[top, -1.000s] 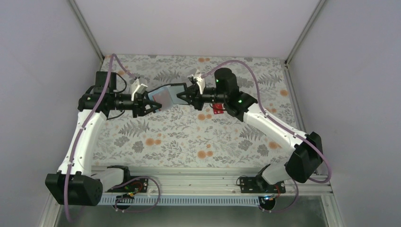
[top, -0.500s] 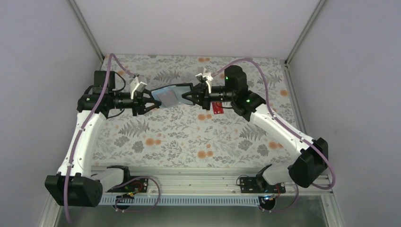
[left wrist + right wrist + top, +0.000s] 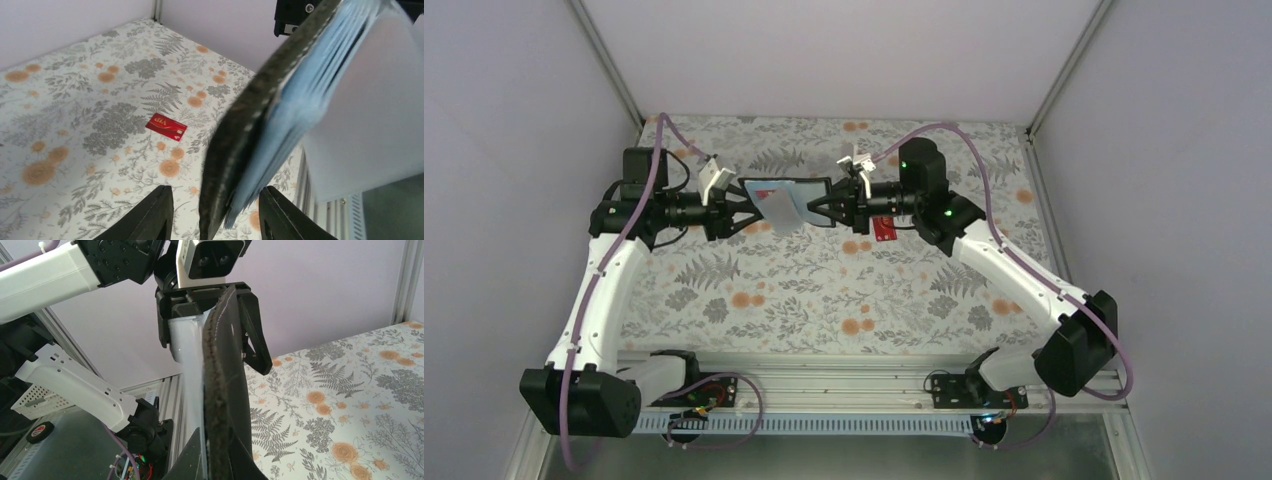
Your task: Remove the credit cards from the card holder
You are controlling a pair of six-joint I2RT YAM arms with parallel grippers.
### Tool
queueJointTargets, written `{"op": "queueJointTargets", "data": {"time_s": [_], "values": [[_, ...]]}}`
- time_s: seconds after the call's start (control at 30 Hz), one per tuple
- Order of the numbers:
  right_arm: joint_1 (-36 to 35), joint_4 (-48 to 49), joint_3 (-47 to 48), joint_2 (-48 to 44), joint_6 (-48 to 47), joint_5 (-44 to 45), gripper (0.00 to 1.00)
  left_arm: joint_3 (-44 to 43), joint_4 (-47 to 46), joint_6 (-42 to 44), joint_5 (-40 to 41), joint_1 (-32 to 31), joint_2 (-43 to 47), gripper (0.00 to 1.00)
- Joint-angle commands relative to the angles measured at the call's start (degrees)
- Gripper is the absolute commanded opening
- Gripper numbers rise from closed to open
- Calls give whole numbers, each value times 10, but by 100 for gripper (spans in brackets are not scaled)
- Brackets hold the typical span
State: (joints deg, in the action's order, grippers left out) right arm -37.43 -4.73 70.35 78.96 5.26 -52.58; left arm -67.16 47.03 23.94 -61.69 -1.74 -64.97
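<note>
The card holder (image 3: 789, 198), dark outside and light blue inside, hangs in the air between both arms. My right gripper (image 3: 822, 209) is shut on its right edge; in the right wrist view the jaws (image 3: 220, 465) clamp the dark edge (image 3: 220, 385). My left gripper (image 3: 746, 213) is open, its fingers either side of the holder's left edge (image 3: 235, 165) with gaps showing. A pale flat sheet (image 3: 370, 110) stands beside the blue leaves. The red card (image 3: 884, 229) lies on the table and also shows in the left wrist view (image 3: 166, 127). The blue and teal cards are not visible.
The floral table cloth (image 3: 824, 290) covers the work area, with white walls on three sides. The metal rail and arm bases (image 3: 824, 380) run along the near edge.
The right gripper has carried the holder up and to the right, turning it flatter. The left gripper has barely moved and its fingers now stand apart around the holder's edge.
</note>
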Motion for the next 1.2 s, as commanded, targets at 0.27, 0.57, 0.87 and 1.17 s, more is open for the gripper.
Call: {"op": "queueJointTargets", "data": {"time_s": [0.27,0.57,0.87,1.17], "values": [[-10,54,30,48,42,-6,4,8,-1,7,-42,0,5,54],[-11,61,41,56,57,3,4,10,16,30,-58,0,6,65],[-10,50,44,59,47,9,4,0,92,134,-107,1,14,71],[-10,43,48,57,40,-1,4,-9,118,171,-142,0,16,51]]}}
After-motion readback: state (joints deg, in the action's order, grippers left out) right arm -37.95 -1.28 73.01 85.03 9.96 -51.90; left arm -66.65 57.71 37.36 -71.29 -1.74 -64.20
